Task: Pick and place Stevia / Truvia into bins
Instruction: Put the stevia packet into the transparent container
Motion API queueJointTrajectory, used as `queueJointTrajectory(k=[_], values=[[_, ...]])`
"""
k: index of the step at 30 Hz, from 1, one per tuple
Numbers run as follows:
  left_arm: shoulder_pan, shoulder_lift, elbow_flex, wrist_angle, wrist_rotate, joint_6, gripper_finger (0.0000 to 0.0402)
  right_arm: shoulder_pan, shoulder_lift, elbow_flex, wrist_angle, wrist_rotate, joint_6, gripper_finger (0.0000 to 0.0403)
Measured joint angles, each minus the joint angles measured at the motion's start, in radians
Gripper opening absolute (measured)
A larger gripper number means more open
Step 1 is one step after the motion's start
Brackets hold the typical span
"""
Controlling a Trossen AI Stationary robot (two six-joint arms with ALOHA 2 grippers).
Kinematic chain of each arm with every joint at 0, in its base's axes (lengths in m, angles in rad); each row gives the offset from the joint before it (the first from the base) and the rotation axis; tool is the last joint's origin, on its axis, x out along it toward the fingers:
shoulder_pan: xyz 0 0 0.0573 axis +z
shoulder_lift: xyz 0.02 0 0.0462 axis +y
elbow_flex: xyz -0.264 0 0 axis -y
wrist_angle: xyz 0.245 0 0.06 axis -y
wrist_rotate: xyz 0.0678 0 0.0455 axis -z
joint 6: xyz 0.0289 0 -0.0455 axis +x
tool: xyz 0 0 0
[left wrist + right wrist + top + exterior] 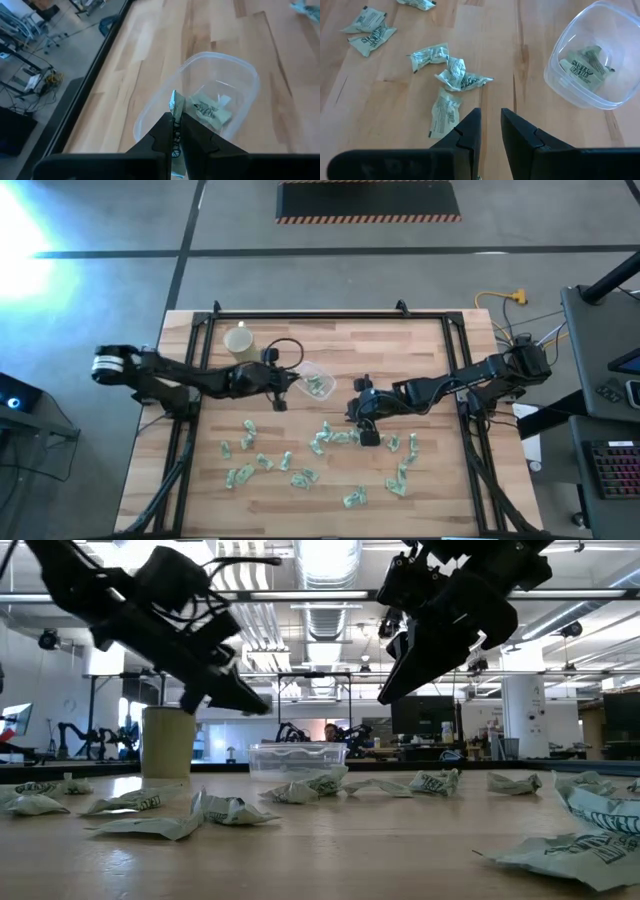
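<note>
A small clear tub [315, 380] stands mid-table with sachets [210, 111] lying in its bottom. My left gripper [176, 116] hovers at the tub's left rim, shut on one pale green-and-white sachet [175, 102]. In the low view, my left gripper [258, 703] hangs above and just left of the tub [297, 758]. My right gripper [491, 125] is open with a narrow gap and nothing in it, above bare wood right of the tub [595, 55]. Beside it a sachet [445, 112] lies flat on the table. Several more sachets [300, 477] are scattered toward the near edge. My left gripper pinches one sachet between its two fingers, with the sachet's edge [174, 96] sticking out past the fingertips. The fingers slant down from the table's left side. The sachet is lifted clear, over the tub's left rim [150, 117].
A pale yellow cup [238, 340] stands at the far left, behind my left arm. Crumpled sachets [462, 79] lie just ahead of my right gripper, with more [400, 475] at the near right. Black rails [460, 360] edge the table.
</note>
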Motion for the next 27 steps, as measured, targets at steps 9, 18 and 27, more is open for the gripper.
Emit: queueJointTrajectory(k=[9,18,27], values=[[0.035,0.24,0.195,-0.01,-0.017,0.034,0.0013,0.001,0.0,0.0,-0.022,0.0,0.001,0.0063],[0.041,0.258,0.258,-0.167,-0.027,0.028,0.0016,0.001,0.0,-0.002,-0.033,0.0,0.004,0.0063],[0.041,0.256,0.252,-0.167,-0.027,0.027,0.0104,0.006,0.0,-0.002,-0.049,-0.001,0.007,0.0062]])
